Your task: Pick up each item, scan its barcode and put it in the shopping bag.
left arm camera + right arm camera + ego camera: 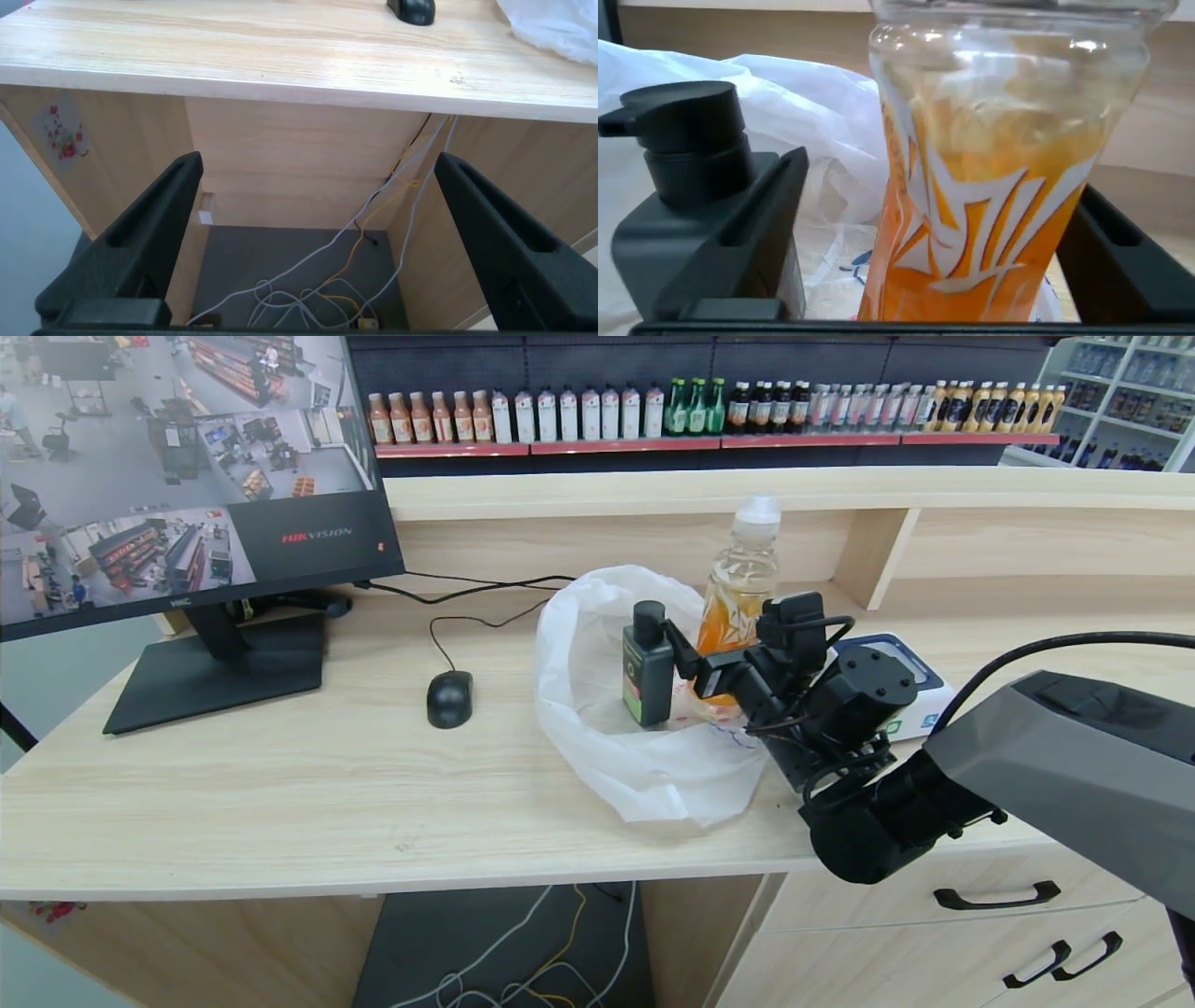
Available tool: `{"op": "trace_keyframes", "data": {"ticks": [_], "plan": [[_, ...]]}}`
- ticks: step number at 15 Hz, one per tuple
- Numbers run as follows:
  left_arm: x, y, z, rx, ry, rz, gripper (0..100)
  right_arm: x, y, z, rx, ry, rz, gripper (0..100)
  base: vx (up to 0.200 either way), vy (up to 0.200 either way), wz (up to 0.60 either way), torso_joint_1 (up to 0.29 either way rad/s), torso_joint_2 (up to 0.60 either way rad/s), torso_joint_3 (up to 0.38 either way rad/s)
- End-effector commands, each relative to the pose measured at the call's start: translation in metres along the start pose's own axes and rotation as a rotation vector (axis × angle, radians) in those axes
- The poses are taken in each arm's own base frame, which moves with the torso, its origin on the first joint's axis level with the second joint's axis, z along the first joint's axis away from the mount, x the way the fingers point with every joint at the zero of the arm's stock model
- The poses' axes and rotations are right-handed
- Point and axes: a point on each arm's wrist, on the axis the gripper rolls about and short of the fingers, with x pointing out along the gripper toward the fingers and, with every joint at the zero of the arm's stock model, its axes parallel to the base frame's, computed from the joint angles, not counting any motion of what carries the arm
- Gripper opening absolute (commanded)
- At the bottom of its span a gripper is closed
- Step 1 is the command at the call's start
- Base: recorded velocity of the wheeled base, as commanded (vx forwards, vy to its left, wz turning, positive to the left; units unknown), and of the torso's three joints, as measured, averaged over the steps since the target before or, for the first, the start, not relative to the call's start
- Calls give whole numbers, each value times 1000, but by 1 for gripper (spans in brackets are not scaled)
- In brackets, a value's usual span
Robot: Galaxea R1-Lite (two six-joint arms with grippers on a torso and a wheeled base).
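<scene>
**Right hand straddles the orange drink bottle at the bag**

The left hand (318, 168) is out in front of the desk (327, 784) edge, its fingers spread wide with nothing between them. On the desk, right of the mouse (449, 698), the white shopping bag (579, 644) lies open with a dark black-capped bottle (647, 672) upright inside. Just beside it stands the orange drink bottle (742, 579). The right arm stretches in level from the right, and the right hand (943, 177) is spread open with a finger on each side of the drink bottle.
</scene>
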Motion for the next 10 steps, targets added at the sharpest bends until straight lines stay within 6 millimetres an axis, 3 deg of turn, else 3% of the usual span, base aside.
{"op": "trace_keyframes", "data": {"ticks": [1, 10], "plan": [[0, 0, 0, 0, 0, 1, 100, 0, -4, -1, -2, -1, -8, 100, 0, 0, 0, 0, 0, 0], [0, 0, 0, 0, 0, 1, 100, 0, -4, 0, -2, -2, -10, 100, 0, 0, 0, 0, 0, 0]]}}
